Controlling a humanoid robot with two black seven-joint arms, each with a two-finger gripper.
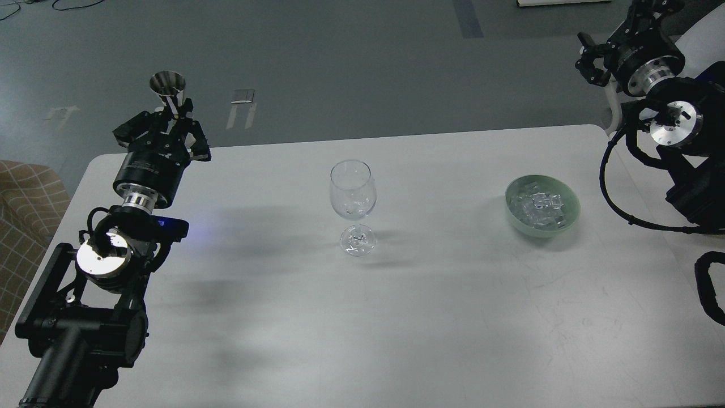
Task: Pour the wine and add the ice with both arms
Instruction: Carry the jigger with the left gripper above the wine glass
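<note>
A clear wine glass point(352, 195) stands upright at the table's middle. My left gripper point(176, 115) is raised over the table's far left corner, well left of the glass. It is shut on the lower part of a small steel cone cup point(167, 85), held mouth up. The wine is hidden; I cannot see liquid in the cup or the glass. The ice point(541, 207) is a heap of clear cubes in a pale green bowl point(571, 199) at the right. My right gripper point(650, 10) is high at the far right, beyond the table, dark and cut by the frame's top edge.
The white table point(362, 317) ends just behind the glass and bowl, with grey floor beyond. A checked cushion point(22, 198) lies past the left edge. Black cables point(614, 187) loop from my right arm close to the bowl.
</note>
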